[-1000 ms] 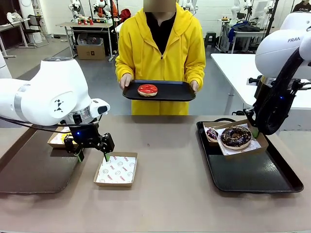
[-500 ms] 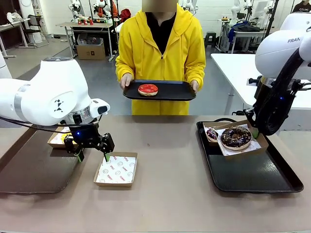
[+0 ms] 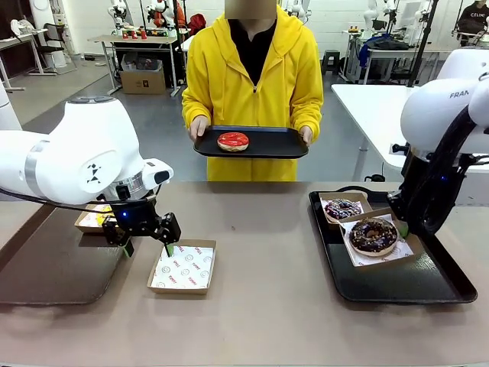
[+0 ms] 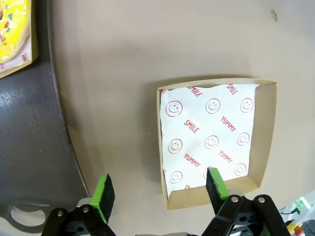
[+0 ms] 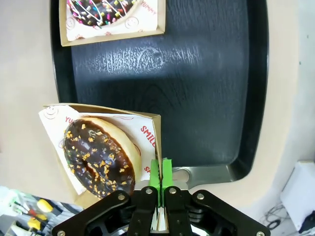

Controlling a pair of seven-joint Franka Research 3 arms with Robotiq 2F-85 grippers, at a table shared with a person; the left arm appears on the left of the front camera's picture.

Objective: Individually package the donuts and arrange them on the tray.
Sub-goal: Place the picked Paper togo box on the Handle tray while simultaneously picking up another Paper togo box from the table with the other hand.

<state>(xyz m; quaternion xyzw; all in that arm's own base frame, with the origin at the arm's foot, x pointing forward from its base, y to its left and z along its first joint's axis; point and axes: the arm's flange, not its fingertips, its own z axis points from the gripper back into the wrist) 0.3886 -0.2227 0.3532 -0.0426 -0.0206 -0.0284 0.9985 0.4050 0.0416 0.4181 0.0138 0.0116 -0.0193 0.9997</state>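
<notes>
The right gripper [image 5: 161, 173] was pressed shut on the wall of the box [image 5: 123, 114] holding the brown donut [image 5: 98, 156], pinching it at the box's 5 o'clock corner in the wrist view. That box sat tilted over the right tray [image 3: 412, 287], near its middle in the front view, just beside the boxed sprinkled donut [image 3: 342, 208] at 11 o'clock. Whether it rested or hung just above, I couldn't tell.

The risk lay in that one-sided pinch. The thin wall could bend or slip free, tipping the donut out, or a sideways push could shove the box into its neighbour.

The left gripper [image 4: 160, 189] was spread wide, half over the empty box [image 4: 211, 137] and half over bare table [image 4: 147, 49]. Coming straight down, it could crush the wall between.

The yellow donut [image 4: 11, 24] lay boxed on the left tray [image 4: 29, 147] at its 1 o'clock in the front view. The red donut [image 3: 233, 141] waited unboxed on the tray [image 3: 283, 145] held by the person [image 3: 221, 84], at 12 o'clock.
</notes>
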